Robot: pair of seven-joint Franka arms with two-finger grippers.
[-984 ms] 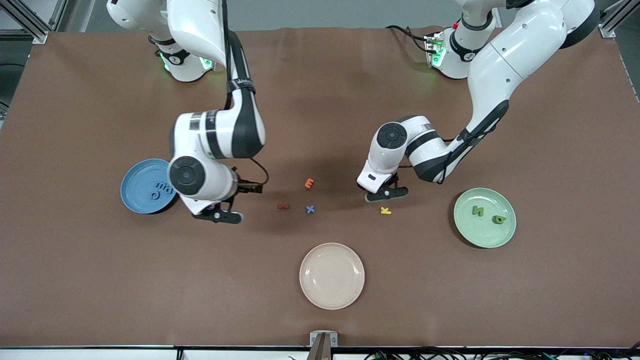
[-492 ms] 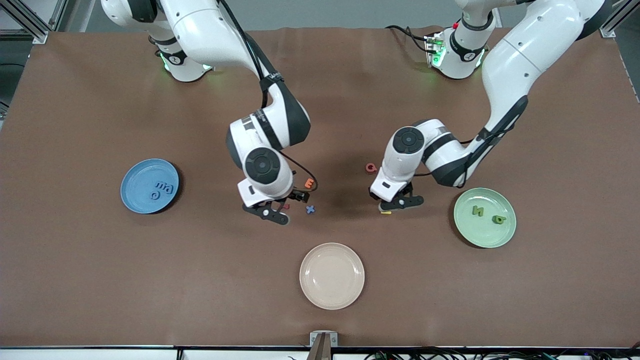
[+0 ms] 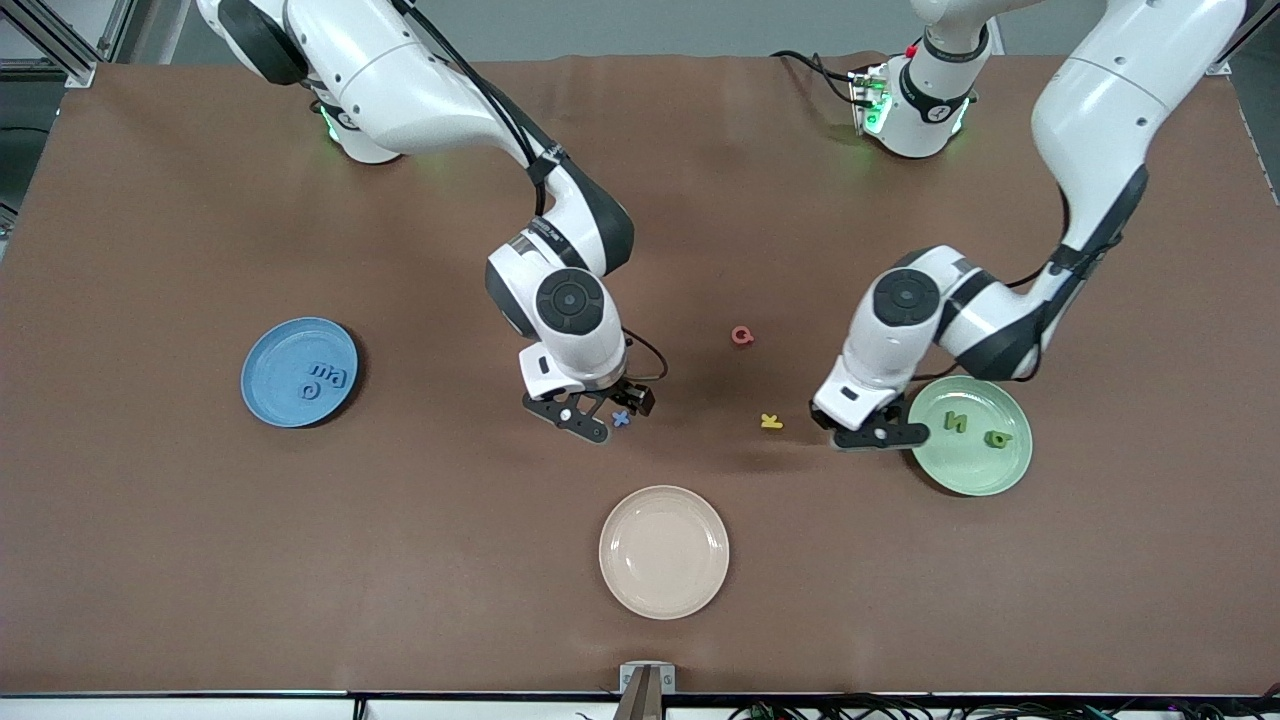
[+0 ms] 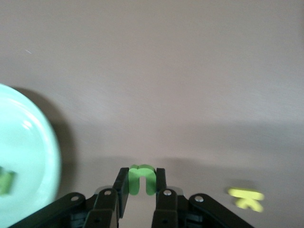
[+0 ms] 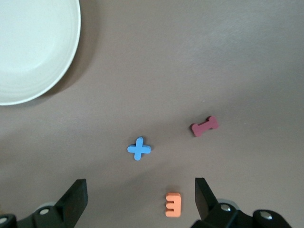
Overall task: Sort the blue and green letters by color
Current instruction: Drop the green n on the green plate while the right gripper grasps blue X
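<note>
Blue plate [image 3: 270, 400] holds three blue letters [image 3: 325, 379]; green plate [image 3: 985, 470] holds two green letters [image 3: 956, 422]. My left gripper [image 4: 141, 192] clamps a third green letter [image 4: 141, 179] beside the green plate. My right gripper [image 5: 140, 199], jaws apart, hangs over the blue X [image 5: 139, 148].

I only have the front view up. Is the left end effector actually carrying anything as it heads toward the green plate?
Observer: Yes. The left wrist view shows the left end effector shut on a green letter; your view hides it under the fingers.
Operator: What does the right arm's camera see near the blue X?
Observer: The right wrist view shows the blue X lying apart from a dark red letter and an orange E, which the arm covers in your view.
Operator: Is the right end effector ready to grab?
Observer: The right end effector is open and holds nothing, hovering over the X.
</note>
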